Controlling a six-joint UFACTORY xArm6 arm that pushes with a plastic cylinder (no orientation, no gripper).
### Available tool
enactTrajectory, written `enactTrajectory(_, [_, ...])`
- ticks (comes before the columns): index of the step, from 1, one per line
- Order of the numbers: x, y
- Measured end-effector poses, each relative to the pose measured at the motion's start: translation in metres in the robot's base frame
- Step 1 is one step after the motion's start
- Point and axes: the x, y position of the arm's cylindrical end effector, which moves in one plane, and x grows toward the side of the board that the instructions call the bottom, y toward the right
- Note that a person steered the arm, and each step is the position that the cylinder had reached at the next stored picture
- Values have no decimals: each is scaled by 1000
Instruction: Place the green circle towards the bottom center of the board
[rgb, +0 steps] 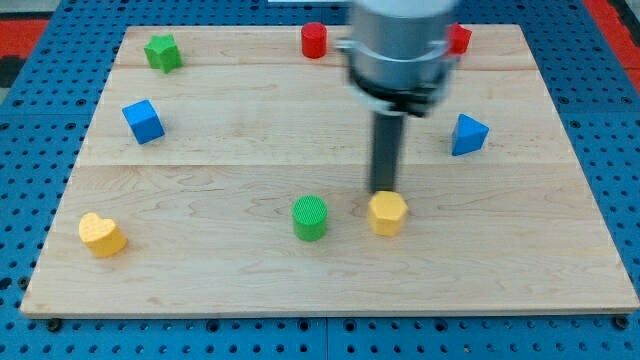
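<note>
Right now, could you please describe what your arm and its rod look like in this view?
What shows is a blurred, light grey cylindrical housing with a darker band at its base, cut off by the view's top. Below it hangs a straight, dark grey rod, plain and unmarked. My tip is its flat lower end, beside the yellow hexagonal block. No cables or labels are visible.

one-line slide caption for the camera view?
My tip is moving at the yellow block's top edge, right of the green circle, low on the board.
</note>
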Motion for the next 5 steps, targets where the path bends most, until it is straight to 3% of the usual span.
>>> enactTrajectory(1, [-12, 3])
enactTrajectory(2, [-37, -50])
enactTrajectory(3, [15, -46])
enactTrajectory(4, [60, 17])
enactTrajectory(5, [61, 39])
